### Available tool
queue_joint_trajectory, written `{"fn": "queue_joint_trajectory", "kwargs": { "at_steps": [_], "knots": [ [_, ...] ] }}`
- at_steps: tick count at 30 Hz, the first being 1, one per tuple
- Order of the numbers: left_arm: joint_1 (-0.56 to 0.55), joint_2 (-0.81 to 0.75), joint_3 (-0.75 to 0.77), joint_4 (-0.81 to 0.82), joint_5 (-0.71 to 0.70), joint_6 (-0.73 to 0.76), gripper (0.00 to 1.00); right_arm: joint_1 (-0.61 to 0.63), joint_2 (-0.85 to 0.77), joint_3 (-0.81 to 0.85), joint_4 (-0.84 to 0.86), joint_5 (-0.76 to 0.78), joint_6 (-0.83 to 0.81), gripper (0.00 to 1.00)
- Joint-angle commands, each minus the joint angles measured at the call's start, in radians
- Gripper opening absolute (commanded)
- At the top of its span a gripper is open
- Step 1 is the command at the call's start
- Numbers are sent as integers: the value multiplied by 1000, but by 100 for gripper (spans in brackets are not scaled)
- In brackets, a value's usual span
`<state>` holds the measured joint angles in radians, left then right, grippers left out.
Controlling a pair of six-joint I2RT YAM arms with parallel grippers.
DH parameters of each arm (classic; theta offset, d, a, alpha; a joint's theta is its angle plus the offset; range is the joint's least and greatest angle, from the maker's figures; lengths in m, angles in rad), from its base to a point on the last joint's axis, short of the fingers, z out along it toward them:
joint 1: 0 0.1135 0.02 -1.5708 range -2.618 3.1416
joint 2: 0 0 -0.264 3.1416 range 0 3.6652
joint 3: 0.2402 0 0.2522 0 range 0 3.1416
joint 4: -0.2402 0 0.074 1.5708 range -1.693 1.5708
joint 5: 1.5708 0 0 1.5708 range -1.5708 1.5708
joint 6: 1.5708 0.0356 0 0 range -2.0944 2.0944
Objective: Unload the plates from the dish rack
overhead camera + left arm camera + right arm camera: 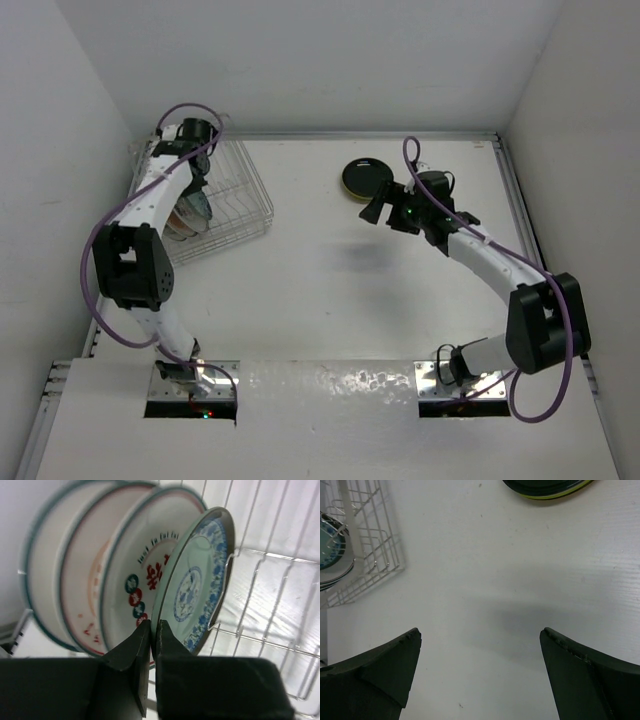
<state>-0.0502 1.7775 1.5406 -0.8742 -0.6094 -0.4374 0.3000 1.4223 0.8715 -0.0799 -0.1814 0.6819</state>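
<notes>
From above, the left arm reaches into the silver-white wire dish rack (245, 200) at the far left of the matte white tabletop (330, 300), boxed in by white walls. A black round plate (365, 177) lies on a yellow-green one just beyond the right gripper (385, 212). At the left wrist, the left gripper (152, 627) pinches the lower rim of the pale green, blue-patterned round plate (197, 585), so the next move is probably a straight lift clear of the wires. At the right wrist, the right gripper hangs wide open and empty above the tabletop.
</notes>
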Motion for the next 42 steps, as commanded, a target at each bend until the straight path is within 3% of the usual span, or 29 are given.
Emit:
{"fn": "queue_joint_trajectory", "kwargs": {
  "at_steps": [1,4,6,7,8,11,12,15,19,21,22,26,27,29,31,34,35,37,38,42],
  "knots": [
    [10,-104,148,-14,-6,94,0,10,-43,-3,65,-33,34,99],
    [10,-147,268,-55,85,181,0,10,-43,-5,168,-128,93,99],
    [9,-186,291,-66,192,221,0,10,-20,-17,292,-281,207,99],
    [9,-206,283,-59,244,229,0,11,-4,-20,459,-337,262,99],
    [10,-228,267,-48,351,232,0,14,13,-23,551,-419,330,99],
    [9,-335,138,53,629,209,0,66,95,35,784,-475,534,99],
    [9,-387,57,126,763,180,0,83,125,56,793,-472,536,99],
    [6,-460,-81,269,977,102,0,137,156,135,695,-403,455,99],
    [0,-518,-218,484,1190,-7,0,163,168,161,606,-271,357,99],
    [-11,-527,-278,532,1250,-53,0,165,181,146,649,-242,366,97],
    [-19,-530,-290,562,1260,-61,0,166,187,139,661,-239,372,97],
    [-57,-527,-361,630,1278,-92,0,179,224,147,676,-230,360,70],
    [-62,-523,-370,636,1269,-98,0,180,228,136,692,-231,364,40],
    [-71,-504,-388,638,1263,-96,4,180,233,126,724,-230,384,17],
    [-73,-483,-396,641,1257,-93,10,182,234,123,721,-225,383,2],
    [-74,-458,-395,577,1177,-83,52,177,224,103,703,-192,377,0],
    [-77,-454,-370,539,1071,-57,77,172,211,97,686,-173,375,0],
    [-80,-454,-329,435,943,-32,97,148,195,77,579,-94,393,0],
    [-82,-457,-317,400,815,-11,100,136,193,67,542,-69,406,0],
    [-82,-518,-280,296,573,34,100,39,191,64,418,26,407,0]
  ]
}}
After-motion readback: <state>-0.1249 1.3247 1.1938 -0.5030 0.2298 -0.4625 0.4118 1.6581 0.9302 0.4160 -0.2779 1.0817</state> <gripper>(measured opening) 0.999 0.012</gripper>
